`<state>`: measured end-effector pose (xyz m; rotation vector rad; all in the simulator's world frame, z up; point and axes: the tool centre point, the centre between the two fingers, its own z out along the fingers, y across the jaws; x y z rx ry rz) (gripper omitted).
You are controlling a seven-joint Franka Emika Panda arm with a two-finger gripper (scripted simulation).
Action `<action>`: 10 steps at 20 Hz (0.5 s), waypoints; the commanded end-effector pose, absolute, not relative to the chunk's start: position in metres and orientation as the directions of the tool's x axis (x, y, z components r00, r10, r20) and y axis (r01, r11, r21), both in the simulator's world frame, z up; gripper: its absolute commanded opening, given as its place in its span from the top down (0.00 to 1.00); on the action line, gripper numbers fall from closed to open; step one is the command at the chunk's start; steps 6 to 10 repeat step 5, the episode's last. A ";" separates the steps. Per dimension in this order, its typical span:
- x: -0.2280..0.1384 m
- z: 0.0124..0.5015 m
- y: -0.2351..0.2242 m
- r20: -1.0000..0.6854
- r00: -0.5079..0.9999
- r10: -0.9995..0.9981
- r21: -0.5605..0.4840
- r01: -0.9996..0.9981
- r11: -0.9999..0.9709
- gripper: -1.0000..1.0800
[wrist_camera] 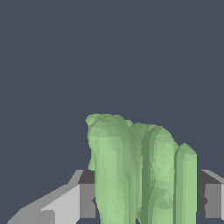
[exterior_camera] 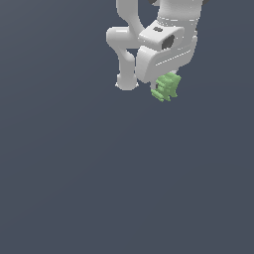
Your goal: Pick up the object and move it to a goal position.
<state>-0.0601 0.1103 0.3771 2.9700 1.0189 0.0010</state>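
At exterior view's top, arm (exterior_camera: pixel 149 39) reaching down; claw (exterior_camera: pixel 166 89) gripping green object (exterior_camera: pixel 166 88), lobes sticking out between fingers (wrist_camera: pixel 83 197).

A flat, featureless dark slate-blue backdrop (exterior_camera: pixel 74 188) fills both views, evenly lit.

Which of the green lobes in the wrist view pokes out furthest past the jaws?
The broad lobe on the side by the light-grey finger; the narrow outer lobe opposite ends shortest.
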 end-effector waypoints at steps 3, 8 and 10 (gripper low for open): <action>-0.065 0.389 0.119 -0.001 0.790 0.613 0.001 0.613 -0.790 1.00; -0.065 0.390 0.119 0.000 0.790 0.613 0.000 0.613 -0.790 1.00; -0.065 0.390 0.119 0.000 0.790 0.613 0.000 0.613 -0.790 1.00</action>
